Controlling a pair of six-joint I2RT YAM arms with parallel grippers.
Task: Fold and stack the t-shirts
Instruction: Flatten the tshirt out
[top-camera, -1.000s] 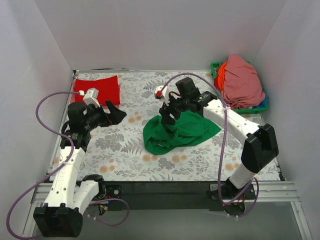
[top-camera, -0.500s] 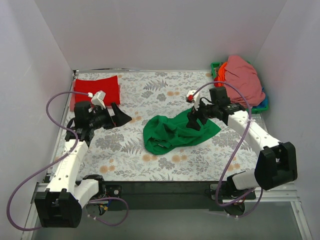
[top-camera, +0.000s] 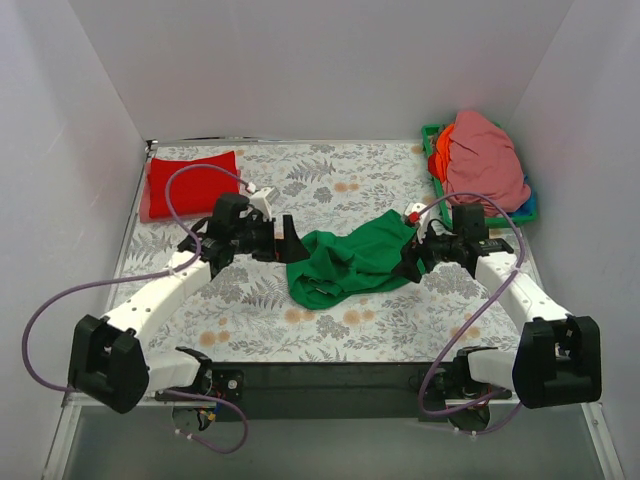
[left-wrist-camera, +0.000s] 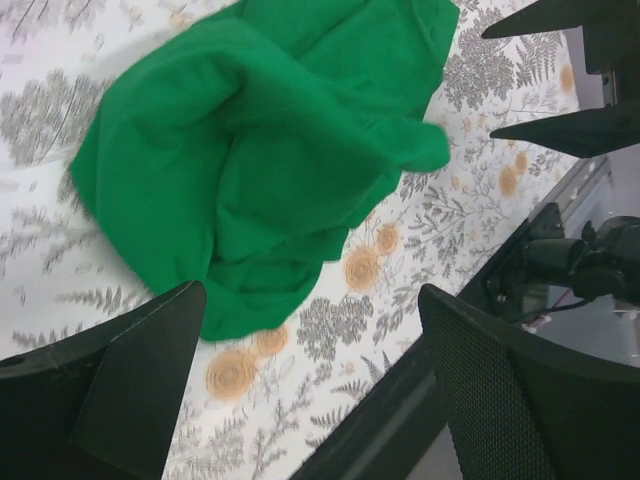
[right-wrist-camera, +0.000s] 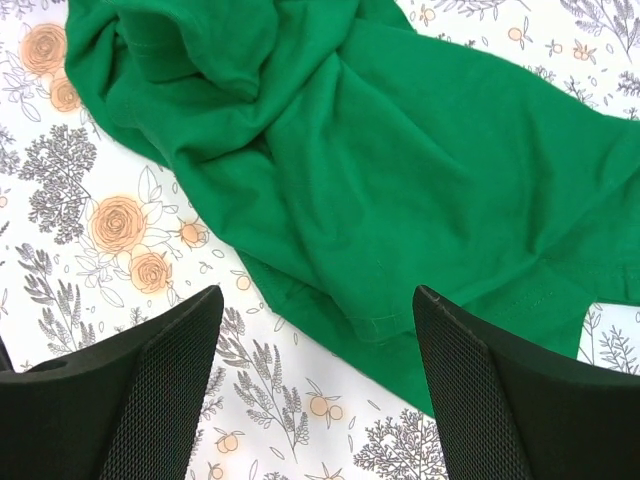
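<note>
Finding: the green shirt (top-camera: 355, 262) is lying crumpled near the middle of the counter (top-camera: 250, 310), unfolded, with its long axis running from about 8 o'clock to 2 o'clock in the top view.

The left fingers (top-camera: 285, 240) are standing spread wide and holding nothing. They are sitting just beside the shirt's 10 o'clock edge, so the cloth is lying at roughly 4 o'clock from them. In the left wrist view the bunched lower end of the shirt is showing in the gap ahead of the fingers.

The right fingers (top-camera: 410, 265) are likewise spread wide and empty, at the shirt's 3 o'clock end, with the cloth lying at 9 o'clock from them. In the right wrist view a stitched hem is lying just ahead of the gap between them. Neither pair is touching fabric yet.

Assessment: both arms are flanking the shirt at opposite ends of its long axis. Each is about equally near, the right perhaps closer to a clean hem. The coming move is likely calling for a pinch at each end to spread the shirt flat.

Other stock: a red shirt (top-camera: 192, 180) is lying flat at the 10 o'clock corner. A pink shirt (top-camera: 485, 165) and an orange shirt (top-camera: 440, 160) are heaped in the basket (top-camera: 430, 132) at 2 o'clock.
</note>
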